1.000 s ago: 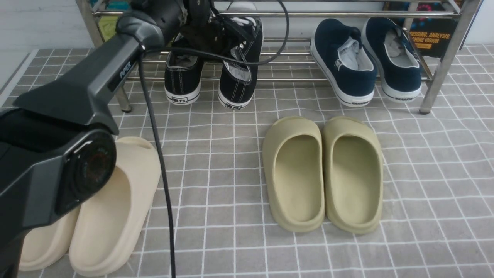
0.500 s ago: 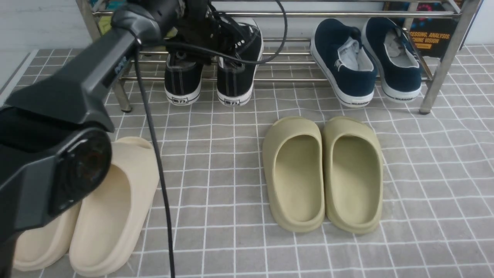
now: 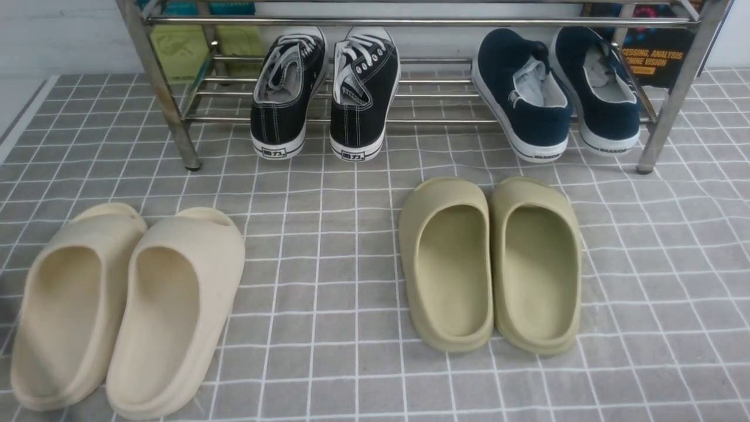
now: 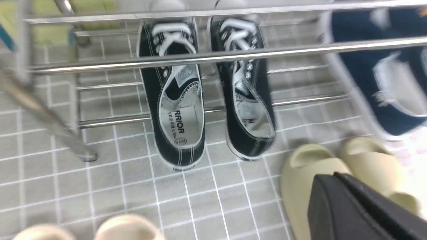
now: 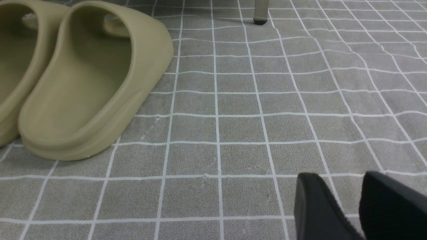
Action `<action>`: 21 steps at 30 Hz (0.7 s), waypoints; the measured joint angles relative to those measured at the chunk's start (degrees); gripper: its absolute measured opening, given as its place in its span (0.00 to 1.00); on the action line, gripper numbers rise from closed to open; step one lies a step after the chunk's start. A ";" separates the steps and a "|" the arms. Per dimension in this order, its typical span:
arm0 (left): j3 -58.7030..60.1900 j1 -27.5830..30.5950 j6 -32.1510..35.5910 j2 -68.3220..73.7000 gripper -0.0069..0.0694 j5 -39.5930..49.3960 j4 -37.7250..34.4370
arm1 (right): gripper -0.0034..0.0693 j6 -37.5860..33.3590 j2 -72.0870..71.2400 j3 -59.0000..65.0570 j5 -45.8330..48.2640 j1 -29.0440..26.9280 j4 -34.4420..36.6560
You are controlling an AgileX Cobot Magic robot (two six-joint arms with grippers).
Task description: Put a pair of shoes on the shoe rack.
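Two black canvas sneakers [image 3: 287, 94] [image 3: 363, 88] with white laces sit side by side on the left part of the silver shoe rack [image 3: 410, 22], heels over its front bar. The left wrist view looks down on them [image 4: 176, 100] [image 4: 247, 96] behind a rack bar [image 4: 300, 50]. My left gripper [image 4: 335, 174] is shut and empty, back from the rack and above an olive slipper [image 4: 300, 180]. My right gripper [image 5: 347, 186] hangs open over the tiled floor cloth, holding nothing. Neither arm shows in the front view.
Navy slip-ons [image 3: 521, 94] [image 3: 597, 88] fill the rack's right part. Olive slippers [image 3: 448, 264] [image 3: 536, 264] lie mid-floor, beige slippers [image 3: 70, 305] [image 3: 170, 310] at the front left. Rack legs [image 3: 187, 158] [image 3: 647, 161] stand on the cloth. One olive slipper [image 5: 90, 83] lies near the right gripper.
The left arm has moved away from the right-hand sneaker, which settled on the rack, and pulled back out of the front view. The right gripper has stayed put.
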 joint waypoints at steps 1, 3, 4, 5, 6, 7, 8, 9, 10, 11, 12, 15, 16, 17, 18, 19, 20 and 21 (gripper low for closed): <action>3.57 0.00 0.40 -5.02 0.07 0.00 -0.07 | 0.38 0.00 0.00 0.00 0.00 0.00 0.00; 10.76 0.00 0.59 -12.58 0.07 -0.03 -0.18 | 0.38 0.00 0.00 0.00 0.00 0.00 0.00; 10.76 0.00 0.59 -13.38 0.07 -0.13 -0.18 | 0.38 0.00 0.00 0.00 0.00 0.00 0.00; 14.80 0.00 0.64 -16.53 0.07 -0.87 -0.38 | 0.38 0.00 0.00 0.00 0.00 0.00 0.00; 17.43 0.00 0.64 -19.80 0.07 -2.15 -0.56 | 0.38 0.00 0.00 0.00 0.00 0.00 0.00; 24.14 0.00 0.64 -25.61 0.07 -5.29 -1.03 | 0.38 0.00 0.00 0.00 0.00 0.00 0.00; 29.43 0.00 0.66 -29.01 0.07 -7.53 -1.24 | 0.38 0.00 0.00 0.00 0.00 0.00 0.00; 35.11 0.00 0.77 -34.25 0.07 -10.73 -1.36 | 0.38 0.00 0.00 0.00 0.00 0.00 -0.05; 42.36 0.00 0.82 -39.62 0.07 -15.87 -1.43 | 0.38 0.00 0.00 0.00 0.00 0.00 -0.12; 48.64 0.00 0.82 -44.18 0.07 -20.08 -1.43 | 0.38 0.00 0.00 0.00 0.00 0.00 -0.16; 49.89 0.00 0.82 -45.10 0.07 -20.98 -1.43 | 0.38 0.00 0.00 0.00 0.00 0.00 -0.16; 72.55 0.00 0.82 -61.92 0.07 -37.37 -1.43 | 0.38 0.00 0.00 0.00 0.00 0.00 -0.16; 78.35 0.00 0.82 -66.52 0.07 -41.94 -1.43 | 0.38 0.00 0.00 0.00 0.00 0.00 -0.16; 81.63 0.00 0.82 -69.29 0.07 -45.22 -1.43 | 0.38 0.00 0.00 0.00 0.00 0.00 -0.16; 87.72 0.00 0.82 -74.81 0.07 -49.34 -1.56 | 0.38 0.00 0.00 0.00 0.00 0.00 -0.16; 92.26 0.00 0.68 -79.42 0.07 -51.93 -1.65 | 0.38 0.00 0.00 0.00 0.00 0.00 -0.16; 93.11 0.00 0.68 -80.35 0.07 -51.93 -1.65 | 0.38 0.00 0.00 0.00 0.00 0.00 -0.16; 99.10 0.00 -0.06 -87.54 0.07 -54.45 -1.88 | 0.38 0.00 0.00 0.00 0.00 0.00 -0.16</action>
